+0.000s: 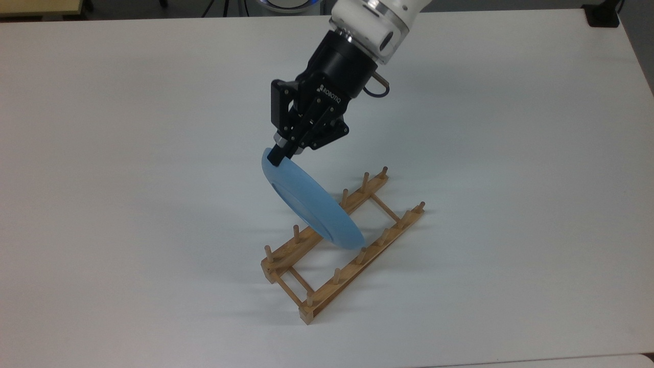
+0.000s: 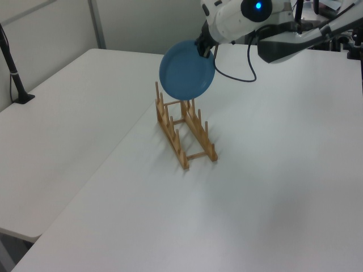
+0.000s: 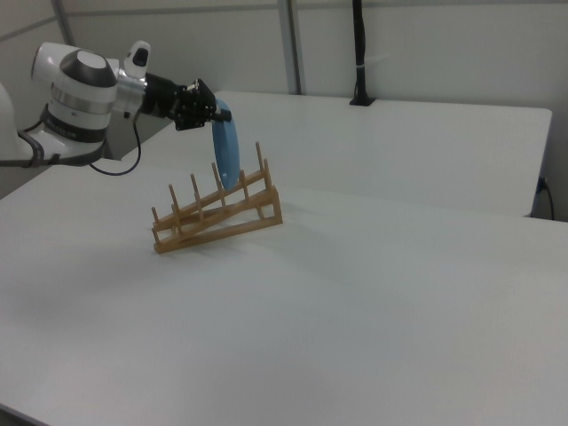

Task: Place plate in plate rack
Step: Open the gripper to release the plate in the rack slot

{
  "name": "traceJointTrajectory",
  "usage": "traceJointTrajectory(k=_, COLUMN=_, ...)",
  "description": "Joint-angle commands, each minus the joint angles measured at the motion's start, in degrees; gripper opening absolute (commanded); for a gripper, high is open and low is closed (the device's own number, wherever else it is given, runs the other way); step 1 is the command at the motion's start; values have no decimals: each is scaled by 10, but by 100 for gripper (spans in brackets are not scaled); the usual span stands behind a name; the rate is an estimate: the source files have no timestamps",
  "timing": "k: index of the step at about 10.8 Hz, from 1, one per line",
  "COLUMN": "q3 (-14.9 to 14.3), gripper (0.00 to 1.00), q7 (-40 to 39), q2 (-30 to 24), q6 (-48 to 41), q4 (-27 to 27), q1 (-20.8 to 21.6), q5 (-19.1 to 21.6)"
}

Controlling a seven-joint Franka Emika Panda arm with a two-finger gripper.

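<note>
One tool clamps plate rim | plate hides part of plate rack far rail

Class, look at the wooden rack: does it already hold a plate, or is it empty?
Empty. The light-brown wooden plate rack has nothing slotted between its pegs; the round light-blue plate hangs tilted above it, gripped at its rim by the end effector.

My arm has a white, rounded shell, and a blue light glows on one joint in the left view. My claw is black, with white "ROBOTIQ" letters, small silver screws on the linkages, and a thin black cable looping beside the wrist.
</note>
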Motion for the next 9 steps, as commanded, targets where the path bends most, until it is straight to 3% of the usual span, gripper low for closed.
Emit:
traceJointTrajectory(k=1, q3=0, gripper=0, q7=13, q2=39, q6=-26, q4=39, q1=7, q5=-17)
traceJointTrajectory(k=6, q3=0, gripper=0, q7=15, q2=58, q6=-26, q4=43, q1=16, q5=-16)
traceJointTrajectory(k=9, q3=1, gripper=27, q7=35, q2=61, q6=-25, q4=43, q1=16, q5=-17)
